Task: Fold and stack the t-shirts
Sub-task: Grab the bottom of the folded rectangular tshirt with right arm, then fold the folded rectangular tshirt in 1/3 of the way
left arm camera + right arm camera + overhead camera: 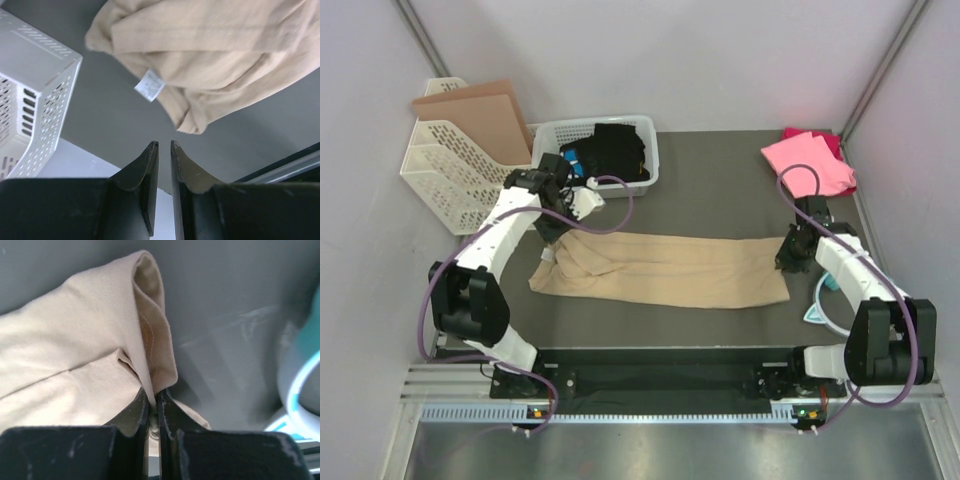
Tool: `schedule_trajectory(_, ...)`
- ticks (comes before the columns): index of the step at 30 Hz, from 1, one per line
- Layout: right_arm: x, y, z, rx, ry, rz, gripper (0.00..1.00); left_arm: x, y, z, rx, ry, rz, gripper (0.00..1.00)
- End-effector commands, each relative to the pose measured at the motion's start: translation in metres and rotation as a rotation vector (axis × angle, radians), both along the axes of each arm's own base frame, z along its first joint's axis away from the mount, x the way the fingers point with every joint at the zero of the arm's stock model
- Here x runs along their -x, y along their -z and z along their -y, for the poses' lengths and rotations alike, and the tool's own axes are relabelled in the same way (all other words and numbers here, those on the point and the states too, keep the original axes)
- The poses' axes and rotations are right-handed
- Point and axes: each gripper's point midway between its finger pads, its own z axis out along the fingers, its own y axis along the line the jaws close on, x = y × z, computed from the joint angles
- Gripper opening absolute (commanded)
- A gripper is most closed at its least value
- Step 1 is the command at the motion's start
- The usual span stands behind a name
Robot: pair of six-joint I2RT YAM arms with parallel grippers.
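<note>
The tan t-shirt (670,270) lies folded into a long strip across the middle of the bench (720,160), running from left to right and nearer the front edge than the back. The right gripper (154,392) sits at the strip's right end, its jaws pressed together on a raised fold of the tan cloth's edge, which stands up from the surface between the fingertips. The left gripper (163,145) hangs over the strip's left end; its jaws are only a thin slit apart and have nothing between them, with the bunched tan cloth and its white label (149,85) just ahead of the fingertips. The bright pink t-shirt (805,160) lies folded in the far right corner of the bench, on top of a darker magenta one (832,138), well apart from both grippers. A white perforated basket (450,170) stands in the bench's back left corner.
</note>
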Motion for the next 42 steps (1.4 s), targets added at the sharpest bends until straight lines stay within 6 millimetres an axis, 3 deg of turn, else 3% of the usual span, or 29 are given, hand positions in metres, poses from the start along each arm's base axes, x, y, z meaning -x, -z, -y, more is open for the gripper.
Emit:
schedule_trajectory(1, -0.005, -0.02, 0.03, 0.088, 0.061, 0.02, 0.0, 0.005, -0.021, -0.007, -0.025, 0.024, 0.069, 0.22)
schedule_trajectory(5, -0.013, -0.026, 0.015, 0.043, 0.019, 0.04, 0.0, 0.01, -0.025, -0.013, -0.042, 0.031, 0.086, 0.22)
schedule_trajectory(10, -0.022, -0.046, -0.04, 0.055, -0.129, 0.065, 0.0, 0.012, -0.025, -0.018, -0.051, 0.026, 0.099, 0.22)
schedule_trajectory(11, -0.02, -0.048, -0.061, 0.045, -0.175, 0.071, 0.0, 0.012, -0.025, -0.018, -0.047, 0.023, 0.097, 0.22)
schedule_trajectory(14, -0.02, -0.055, -0.096, 0.037, -0.24, 0.081, 0.0, 0.013, -0.025, -0.018, -0.045, 0.02, 0.095, 0.22)
schedule_trajectory(16, -0.023, -0.056, -0.111, 0.031, -0.263, 0.081, 0.0, 0.013, -0.026, -0.018, -0.046, 0.018, 0.099, 0.21)
schedule_trajectory(27, -0.023, -0.036, -0.201, 0.024, -0.418, 0.041, 0.0, 0.015, -0.024, -0.027, -0.064, 0.016, 0.099, 0.22)
schedule_trajectory(29, -0.028, -0.042, -0.217, 0.024, -0.441, 0.058, 0.0, 0.015, -0.022, -0.028, -0.061, 0.012, 0.101, 0.22)
schedule_trajectory(36, -0.044, -0.035, -0.255, 0.028, -0.492, 0.046, 0.0, 0.02, -0.017, -0.035, -0.062, 0.008, 0.093, 0.22)
schedule_trajectory(42, -0.041, -0.018, -0.283, 0.032, -0.549, 0.011, 0.0, 0.019, -0.019, -0.04, -0.057, 0.0, 0.097, 0.22)
